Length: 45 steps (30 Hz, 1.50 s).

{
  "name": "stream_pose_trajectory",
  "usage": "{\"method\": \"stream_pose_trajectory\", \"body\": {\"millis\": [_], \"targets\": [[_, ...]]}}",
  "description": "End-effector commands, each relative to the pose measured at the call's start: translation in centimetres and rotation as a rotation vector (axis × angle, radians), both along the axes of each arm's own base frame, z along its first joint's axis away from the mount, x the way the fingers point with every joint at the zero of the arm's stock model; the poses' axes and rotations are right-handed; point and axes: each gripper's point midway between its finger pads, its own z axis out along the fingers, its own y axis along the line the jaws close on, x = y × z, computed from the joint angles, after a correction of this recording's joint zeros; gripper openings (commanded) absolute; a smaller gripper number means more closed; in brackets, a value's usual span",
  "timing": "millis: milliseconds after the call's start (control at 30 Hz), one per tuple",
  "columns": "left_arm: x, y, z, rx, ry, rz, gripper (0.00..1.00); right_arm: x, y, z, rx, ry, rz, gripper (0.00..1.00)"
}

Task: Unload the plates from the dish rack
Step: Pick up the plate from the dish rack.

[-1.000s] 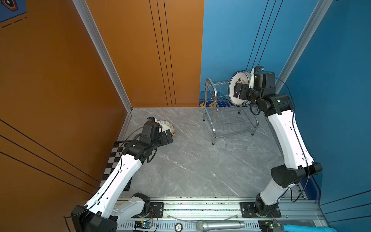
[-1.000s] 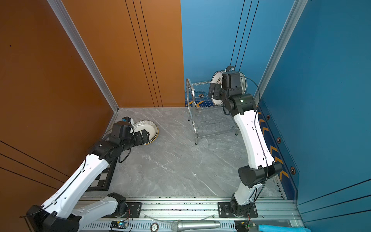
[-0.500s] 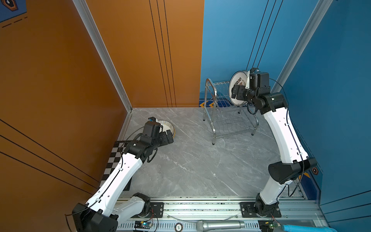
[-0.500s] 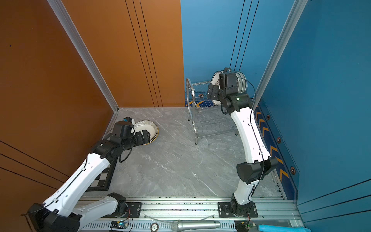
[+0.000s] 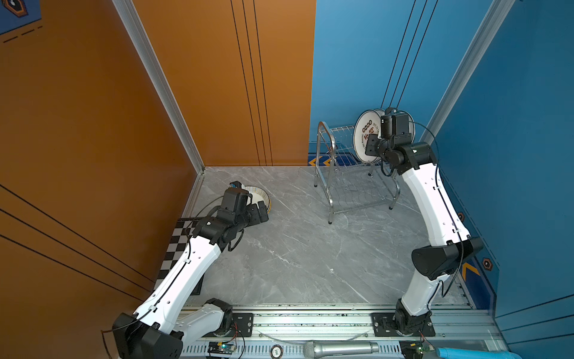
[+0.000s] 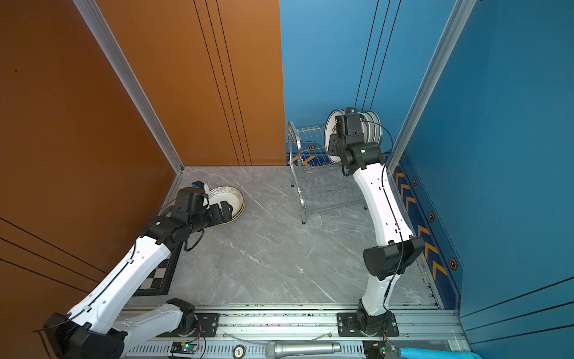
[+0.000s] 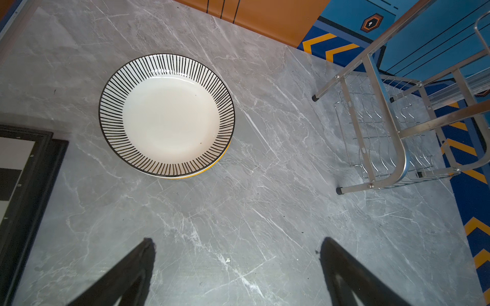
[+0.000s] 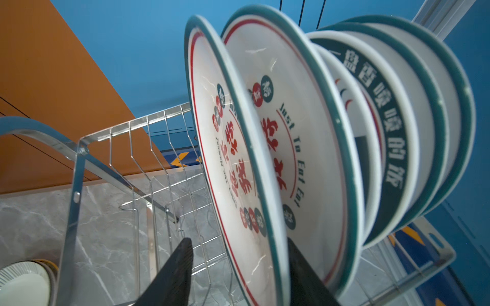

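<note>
Right gripper (image 8: 238,241): jaws partly narrowed astride the front plate (image 8: 225,164) rim, one finger clear of its face. Other plates (image 8: 392,132) crowd close behind it, upright on the dish rack (image 8: 75,185) upper tier. Left gripper (image 7: 236,239): wide, empty, above the table (image 7: 265,212) near the striped plate (image 7: 169,116). The chequered board (image 7: 16,169) lies beside that plate.

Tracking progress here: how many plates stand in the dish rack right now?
6 plates countable, standing on edge in one row at the right-arm end of the dish rack's upper tier; the right gripper straddles the front plate. Others may hide behind.
</note>
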Motion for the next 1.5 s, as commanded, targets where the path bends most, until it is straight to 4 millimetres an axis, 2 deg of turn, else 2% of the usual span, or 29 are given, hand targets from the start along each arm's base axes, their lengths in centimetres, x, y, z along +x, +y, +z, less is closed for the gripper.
{"method": "stream_pose_trajectory", "body": {"millis": [0,233,433,600,900,1167,1200,1467], "targets": [[-0.5,0.8,-1.3,0.025,0.047,0.015,0.98,0.6,-0.5,0.0,-0.028,-0.007,-0.025,0.40],[-0.4,1.3,-1.6,0.024,0.056,0.036,0.98,0.9,-0.5,-0.6,-0.061,0.005,-0.032,0.24],[-0.4,1.5,-2.5,0.032,0.080,0.045,0.98,0.7,0.0,-0.3,-0.090,-0.003,-0.029,0.14],[-0.3,1.4,-3.2,0.026,0.103,0.047,0.98,0.5,0.3,-0.1,-0.126,-0.009,-0.037,0.08],[-0.2,1.5,-3.6,0.035,0.110,0.053,0.98,0.1,0.4,1.8,-0.136,-0.068,-0.043,0.00],[-0.2,2.1,-3.3,0.043,0.092,0.096,0.98,-0.9,-0.2,5.6,-0.125,-0.207,-0.081,0.00],[-0.6,2.3,-4.5,0.048,0.122,0.109,0.98,-1.2,-0.4,6.3,-0.117,-0.231,-0.084,0.00],[-0.2,1.4,-6.0,-0.038,0.143,0.131,0.98,-4.1,-1.1,11.3,-0.062,-0.426,-0.094,0.00]]}}
